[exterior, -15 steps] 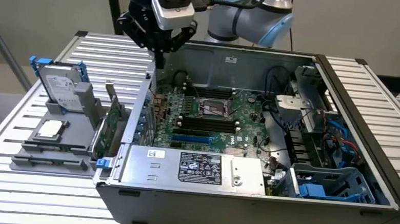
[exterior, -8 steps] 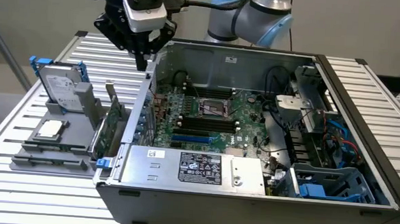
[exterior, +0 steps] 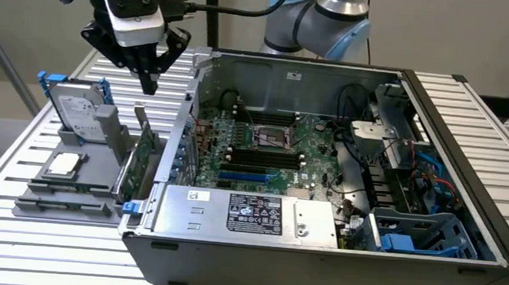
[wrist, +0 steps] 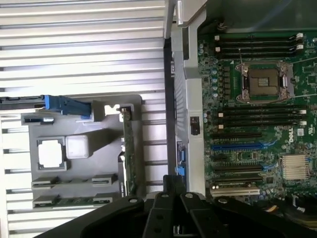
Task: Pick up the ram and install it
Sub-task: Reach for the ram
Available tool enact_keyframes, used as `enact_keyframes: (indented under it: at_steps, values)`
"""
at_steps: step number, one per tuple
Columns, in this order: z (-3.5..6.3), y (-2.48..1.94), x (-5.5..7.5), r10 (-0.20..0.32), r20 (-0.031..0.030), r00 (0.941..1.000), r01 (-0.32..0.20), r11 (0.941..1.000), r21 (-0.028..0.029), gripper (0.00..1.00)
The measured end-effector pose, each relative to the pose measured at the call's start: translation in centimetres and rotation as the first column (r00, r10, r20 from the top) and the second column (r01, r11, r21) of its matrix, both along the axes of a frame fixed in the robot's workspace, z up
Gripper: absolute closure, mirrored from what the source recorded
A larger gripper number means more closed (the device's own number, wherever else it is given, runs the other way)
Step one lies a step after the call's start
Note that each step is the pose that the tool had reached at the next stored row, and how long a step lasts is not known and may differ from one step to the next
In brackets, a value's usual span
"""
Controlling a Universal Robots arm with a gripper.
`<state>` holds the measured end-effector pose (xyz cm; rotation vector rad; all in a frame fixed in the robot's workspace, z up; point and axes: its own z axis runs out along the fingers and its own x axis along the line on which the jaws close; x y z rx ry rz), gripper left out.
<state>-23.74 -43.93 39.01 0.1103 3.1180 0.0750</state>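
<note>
Our gripper (exterior: 148,83) hangs closed and empty. We judge the ram (wrist: 69,201) light, stiff and fragile, best held by its long edges.

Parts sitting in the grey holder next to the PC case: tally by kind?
hard drive: 1
processor chip: 1
expansion card: 1
ram: 1
Total: 4
</note>
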Motion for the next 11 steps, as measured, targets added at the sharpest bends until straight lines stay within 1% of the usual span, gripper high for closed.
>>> enact_keyframes:
  at_steps: [11]
  values:
    - [-0.33,-1.52,-4.7,0.0,-0.0001,1.0,0.0,1.0,-0.0003,1.0]
